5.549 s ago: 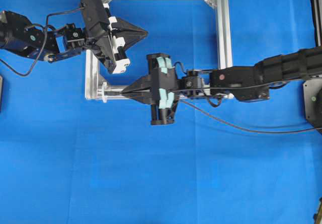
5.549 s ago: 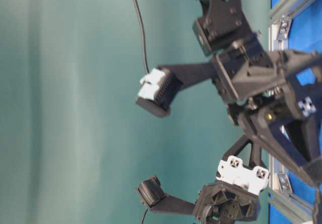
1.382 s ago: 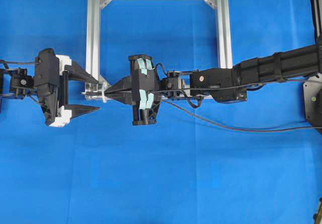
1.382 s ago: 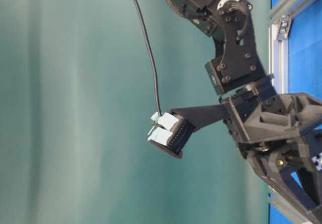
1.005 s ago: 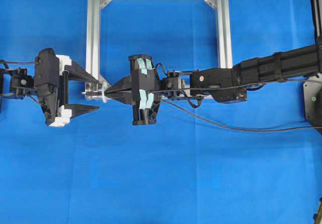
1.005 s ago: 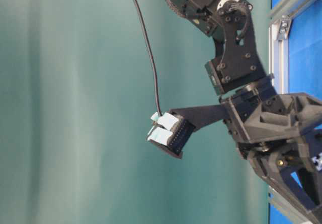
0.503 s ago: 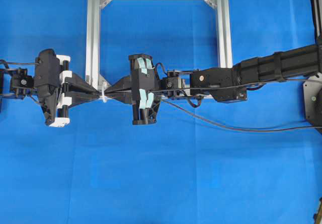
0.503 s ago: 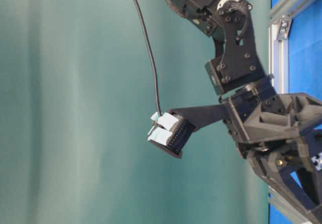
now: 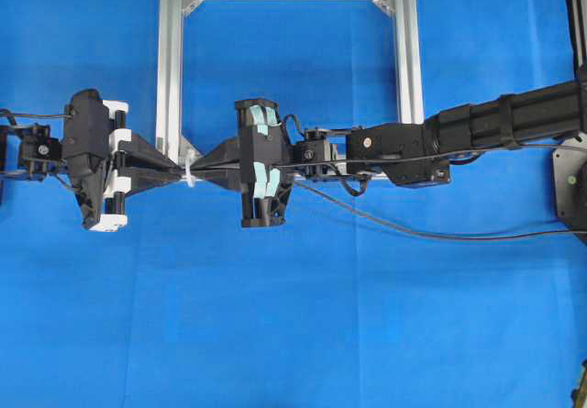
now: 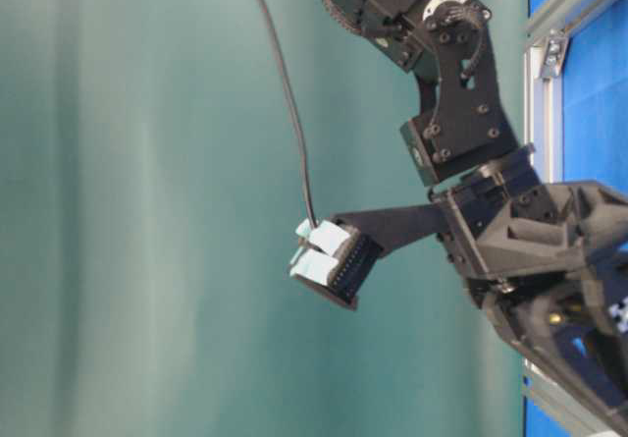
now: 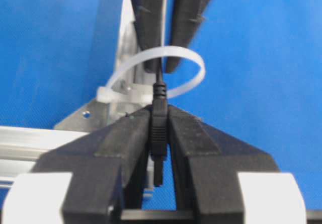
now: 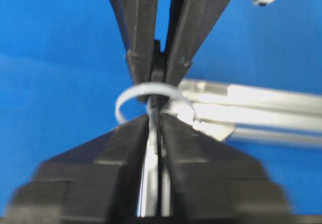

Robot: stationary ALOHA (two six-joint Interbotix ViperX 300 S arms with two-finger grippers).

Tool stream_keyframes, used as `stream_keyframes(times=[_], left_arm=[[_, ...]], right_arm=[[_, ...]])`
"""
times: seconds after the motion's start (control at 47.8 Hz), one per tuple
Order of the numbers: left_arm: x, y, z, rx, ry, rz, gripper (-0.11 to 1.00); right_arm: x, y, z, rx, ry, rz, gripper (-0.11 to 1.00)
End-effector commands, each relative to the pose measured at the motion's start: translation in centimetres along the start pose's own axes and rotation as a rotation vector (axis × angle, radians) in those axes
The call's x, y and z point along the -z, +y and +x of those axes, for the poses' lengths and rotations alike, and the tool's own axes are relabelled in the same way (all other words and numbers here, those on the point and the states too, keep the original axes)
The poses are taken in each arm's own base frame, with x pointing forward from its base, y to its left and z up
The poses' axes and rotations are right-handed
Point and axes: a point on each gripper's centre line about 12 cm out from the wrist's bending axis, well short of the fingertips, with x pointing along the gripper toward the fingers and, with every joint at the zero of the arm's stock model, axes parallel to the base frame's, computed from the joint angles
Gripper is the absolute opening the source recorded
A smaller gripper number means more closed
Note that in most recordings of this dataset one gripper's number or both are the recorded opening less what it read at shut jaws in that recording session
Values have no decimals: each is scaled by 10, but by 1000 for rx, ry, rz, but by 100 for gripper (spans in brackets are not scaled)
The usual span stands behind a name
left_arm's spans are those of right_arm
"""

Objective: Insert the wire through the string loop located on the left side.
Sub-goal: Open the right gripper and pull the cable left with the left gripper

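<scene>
Left gripper (image 11: 160, 133) closed on plug tip of the wire (image 11: 159, 126), tip clamped between both black fingers (image 11: 121, 138) just on near side of the string loop (image 11: 151, 73) in left wrist view. Wire body ran on through white loop to right gripper (image 12: 156, 128) beyond. Loop tied at lower-left corner of aluminium frame (image 9: 170, 69), seen in overhead view between the two gripper tips. Right gripper jaws with narrow gap around the wire in right wrist view; could not tell whether gripping or already loose. Rest of wire trailed from right gripper across blue cloth (image 9: 293, 316) toward right edge of overhead view. Table-level view gave only right arm side-on with a black cable hanging; neither loop nor plug visible there. Both grippers tip to tip, nearly touching at the loop.
</scene>
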Motion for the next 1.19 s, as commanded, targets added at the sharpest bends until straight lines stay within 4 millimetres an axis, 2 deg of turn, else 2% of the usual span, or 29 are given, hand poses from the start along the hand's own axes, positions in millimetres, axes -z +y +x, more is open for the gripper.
stream_keyframes(times=[0.0, 0.188, 0.272, 0.461, 0.649, 0.984, 1.173], left_arm=[[-6, -2, 1, 5, -23, 4, 8], [-7, -1, 1, 4, -26, 3, 8], [-7, -1, 1, 4, -27, 3, 8], [-8, -1, 0, 4, -29, 3, 8], [-12, -1, -14, 8, -27, 1, 8], [-37, 6, -53, -15, -19, -26, 8], [-51, 7, -83, -17, -47, -37, 8]], right_arm=[[-15, -2, -2, 6, -36, 12, 26], [-14, -2, -2, 9, -25, 17, 82], [-14, -2, -2, 11, -24, 20, 96], [-14, -2, -2, 12, -24, 23, 97], [-15, -2, -2, 12, -24, 23, 97], [-16, -2, -2, 12, -28, 23, 97], [-15, -2, -2, 12, -27, 23, 97]])
